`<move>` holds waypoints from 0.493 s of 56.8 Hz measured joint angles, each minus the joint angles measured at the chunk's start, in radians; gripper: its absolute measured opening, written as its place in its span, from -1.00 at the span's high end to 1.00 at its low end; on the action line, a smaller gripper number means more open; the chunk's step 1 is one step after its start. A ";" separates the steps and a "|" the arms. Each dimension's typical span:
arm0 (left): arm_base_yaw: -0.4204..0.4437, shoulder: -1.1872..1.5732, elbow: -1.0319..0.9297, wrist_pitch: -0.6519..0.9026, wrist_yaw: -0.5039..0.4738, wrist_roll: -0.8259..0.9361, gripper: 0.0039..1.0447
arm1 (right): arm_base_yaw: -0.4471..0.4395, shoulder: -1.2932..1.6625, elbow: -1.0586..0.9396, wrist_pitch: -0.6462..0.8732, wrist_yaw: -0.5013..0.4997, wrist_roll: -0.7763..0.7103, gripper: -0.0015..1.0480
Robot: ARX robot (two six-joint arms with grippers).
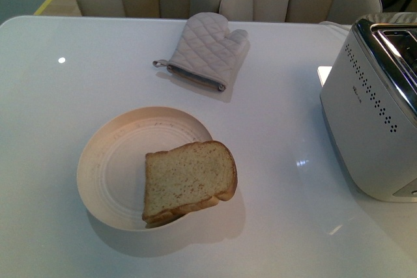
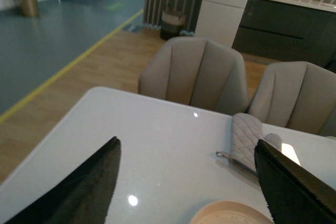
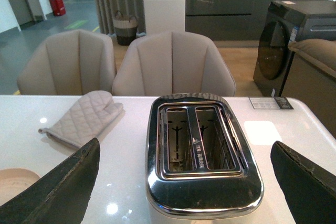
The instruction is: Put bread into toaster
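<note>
One slice of bread (image 1: 189,180) is seen resting on a plate (image 1: 104,167) on the tabletop (image 1: 280,141), well apart from the empty toaster (image 1: 371,109), so no step is yet done, while the left claw (image 2: 186,141) is partly open and closing and the right claw (image 3: 185,144) is held wide open, both empty.

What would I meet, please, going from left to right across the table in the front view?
The plate with the bread resting on it → oven mitt → toaster.

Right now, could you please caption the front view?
Bread overhanging a cream plate, oven mitt behind, toaster at right.
</note>
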 joint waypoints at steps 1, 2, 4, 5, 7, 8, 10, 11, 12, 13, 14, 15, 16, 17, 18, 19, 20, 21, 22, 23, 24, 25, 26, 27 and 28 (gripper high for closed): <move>-0.012 -0.034 -0.017 -0.010 -0.002 0.015 -0.26 | 0.000 0.000 0.000 0.000 0.000 0.000 -0.83; -0.021 -0.062 -0.032 -0.017 -0.002 0.028 -0.19 | 0.000 0.000 0.000 0.000 0.000 0.000 -0.83; -0.028 -0.092 -0.048 -0.024 -0.002 0.046 -0.09 | 0.000 0.000 0.000 0.000 0.000 0.000 -0.83; -0.030 -0.105 -0.055 -0.028 -0.003 0.051 -0.02 | 0.000 0.000 0.000 0.000 0.000 0.000 -0.83; -0.031 -0.120 -0.063 -0.032 -0.011 0.060 0.08 | 0.000 0.000 0.000 0.000 0.000 0.000 -0.83; -0.031 -0.129 -0.067 -0.034 -0.013 0.063 0.15 | 0.000 0.000 0.000 0.000 0.000 0.000 -0.83; -0.031 -0.142 -0.074 -0.038 -0.013 0.071 0.29 | 0.000 0.000 0.000 0.000 0.000 0.000 -0.83; -0.031 -0.146 -0.076 -0.040 -0.013 0.072 0.32 | 0.000 0.000 0.000 0.000 0.000 0.000 -0.83; -0.031 -0.153 -0.079 -0.043 -0.013 0.075 0.39 | 0.000 0.000 0.000 0.000 0.000 0.000 -0.83; -0.031 -0.159 -0.083 -0.047 -0.013 0.076 0.46 | 0.000 0.000 0.000 0.000 0.000 0.000 -0.83; -0.031 -0.165 -0.086 -0.050 -0.013 0.077 0.52 | 0.000 0.000 0.000 0.000 0.000 0.000 -0.83; -0.032 -0.168 -0.087 -0.051 -0.013 0.079 0.56 | 0.000 0.000 0.000 0.000 0.000 0.000 -0.83; -0.032 -0.174 -0.090 -0.055 -0.013 0.079 0.63 | 0.000 0.000 0.000 0.000 0.000 0.000 -0.83; -0.032 -0.181 -0.093 -0.057 -0.013 0.080 0.70 | 0.000 0.000 0.000 0.000 0.000 0.000 -0.83; -0.032 -0.188 -0.095 -0.061 -0.013 0.080 0.76 | 0.000 0.000 0.000 0.000 0.000 0.000 -0.83; -0.032 -0.191 -0.097 -0.063 -0.013 0.081 0.80 | 0.000 0.000 0.000 0.000 0.000 0.000 -0.83; -0.032 -0.197 -0.098 -0.066 -0.013 0.082 0.87 | 0.000 0.000 0.000 0.000 0.000 0.000 -0.83; -0.032 -0.202 -0.100 -0.069 -0.013 0.082 0.93 | 0.000 0.000 0.000 0.000 0.000 0.000 -0.83; -0.032 -0.206 -0.101 -0.072 -0.012 0.081 0.95 | 0.000 0.000 0.000 0.000 0.000 0.000 -0.83; -0.032 -0.212 -0.103 -0.076 -0.013 0.085 0.94 | 0.000 0.000 0.000 0.000 0.000 0.000 -0.83; -0.032 -0.215 -0.104 -0.077 -0.013 0.085 0.95 | 0.000 0.000 0.000 0.000 0.000 0.000 -0.83; -0.032 -0.220 -0.106 -0.081 -0.012 0.085 0.95 | 0.000 0.000 0.000 0.000 0.000 0.000 -0.83; -0.032 -0.227 -0.108 -0.084 -0.013 0.086 0.95 | 0.000 0.000 0.000 0.000 0.000 0.000 -0.83; -0.032 -0.232 -0.111 -0.088 -0.013 0.086 0.95 | 0.000 0.000 0.000 0.000 0.000 0.000 -0.83; -0.032 -0.235 -0.112 -0.089 -0.013 0.086 0.95 | 0.000 0.000 0.000 0.000 0.000 0.000 -0.83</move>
